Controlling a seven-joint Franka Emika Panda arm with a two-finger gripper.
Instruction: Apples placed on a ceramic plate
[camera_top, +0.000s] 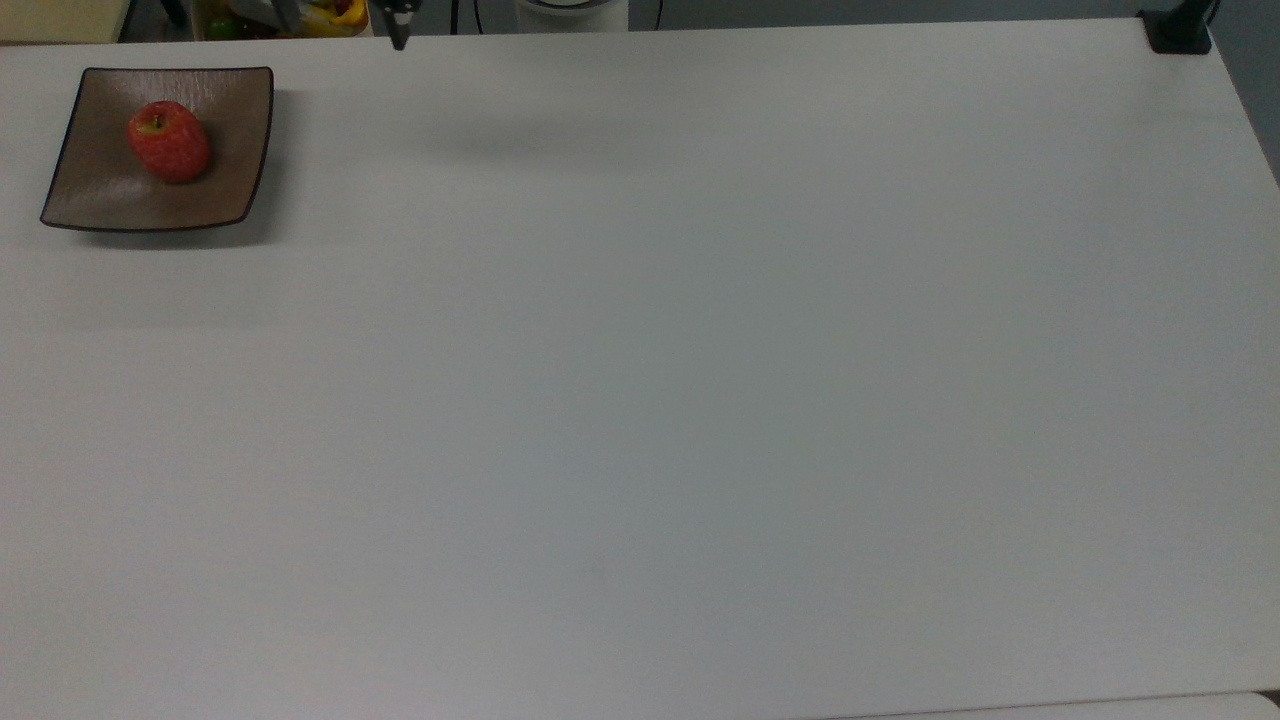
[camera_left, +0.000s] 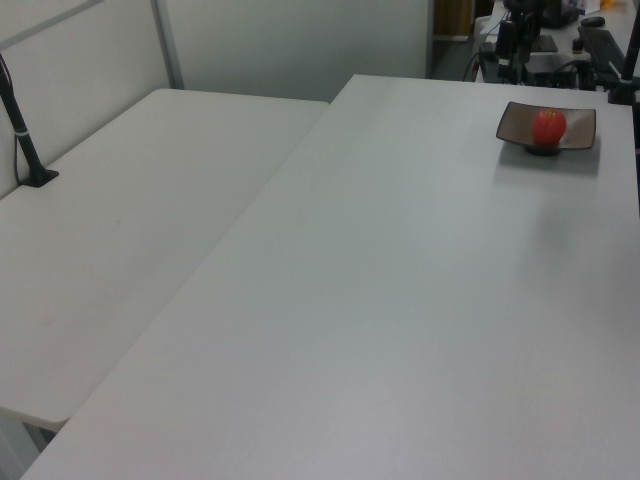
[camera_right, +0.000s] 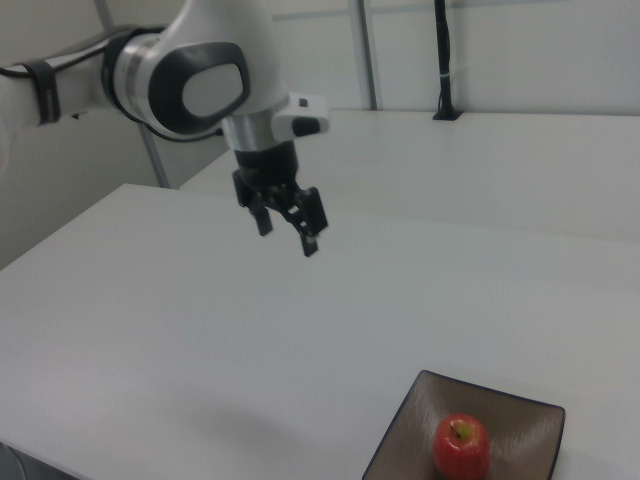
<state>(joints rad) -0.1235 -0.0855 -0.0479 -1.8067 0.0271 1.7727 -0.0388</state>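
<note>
1. Resting on ceramic plate (camera_right: 520, 420), lower right of right view: apple (camera_right: 461, 446), stem up.
2. Gripper (camera_right: 285, 228): jaws spread, empty, hanging upper left of apple, well apart.

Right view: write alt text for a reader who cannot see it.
A red apple sits on a square brown ceramic plate at the right view's lower right, on a white table. The white robot arm holds its open black pincer, empty, high above the table, well away from the plate.
</note>
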